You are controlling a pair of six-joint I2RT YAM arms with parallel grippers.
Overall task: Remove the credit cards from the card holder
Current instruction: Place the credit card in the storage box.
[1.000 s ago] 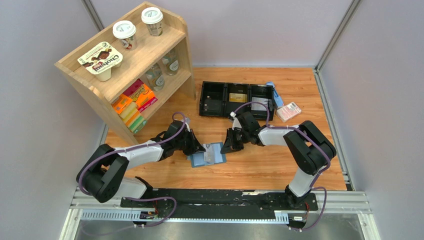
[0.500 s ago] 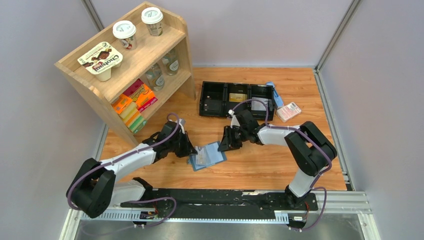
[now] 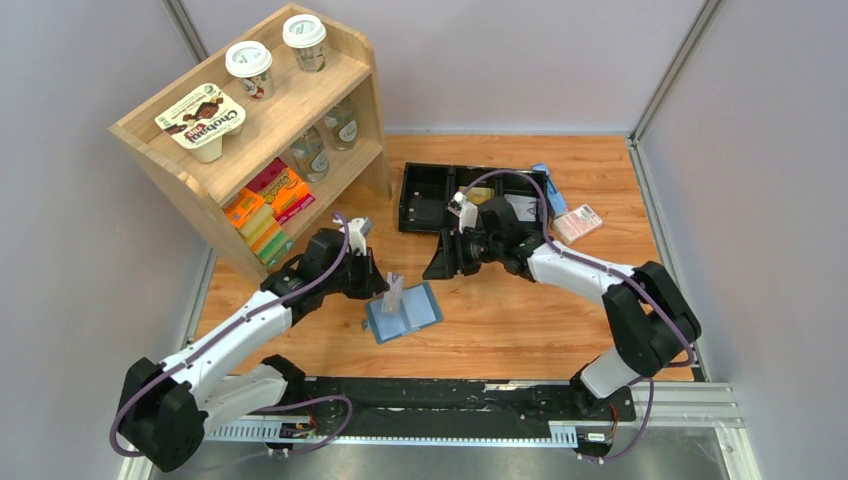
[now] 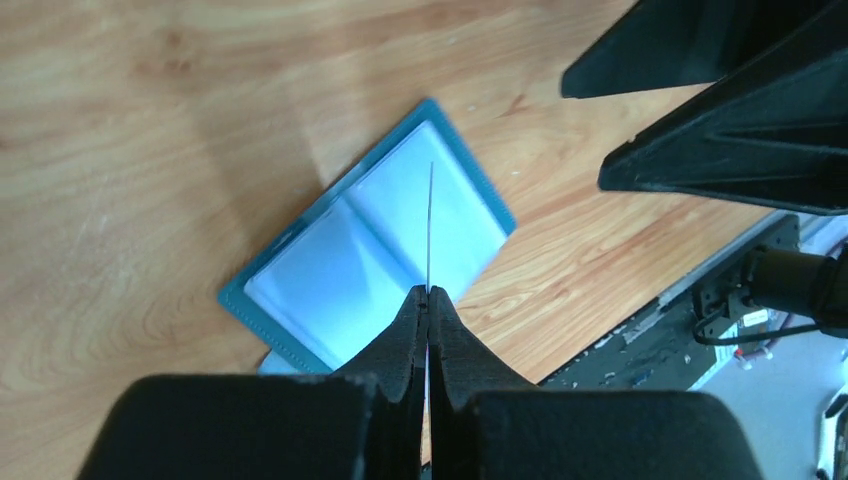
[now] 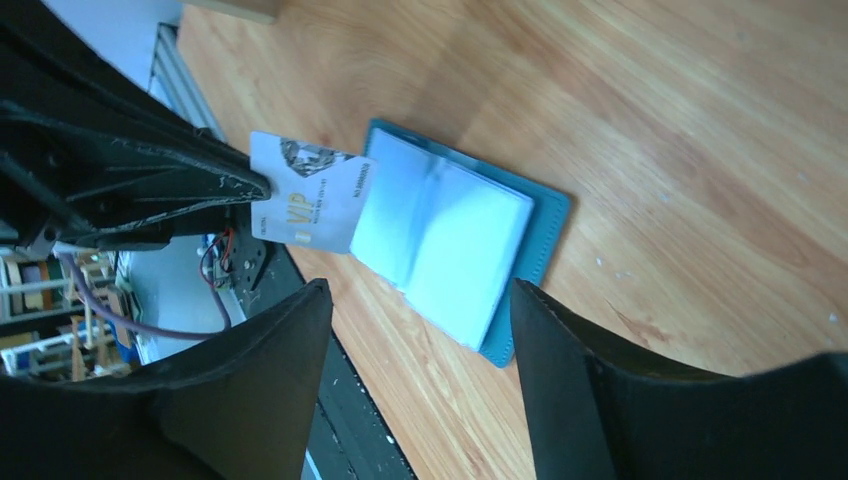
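Clamping a pale card [image 5: 310,195] edge-on, your left end effector [image 4: 428,300] holds it over the open holder [image 3: 412,316] on the bench [image 3: 520,320]; your right end effector [image 3: 440,262] hangs nearby, spread and empty.

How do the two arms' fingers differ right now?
The left fingers are pinched shut on a pale card; the right fingers stand apart, holding nothing. The left fingers hang over the open card holder; the right fingers sit off to its side. Both pairs are black and face the holder.
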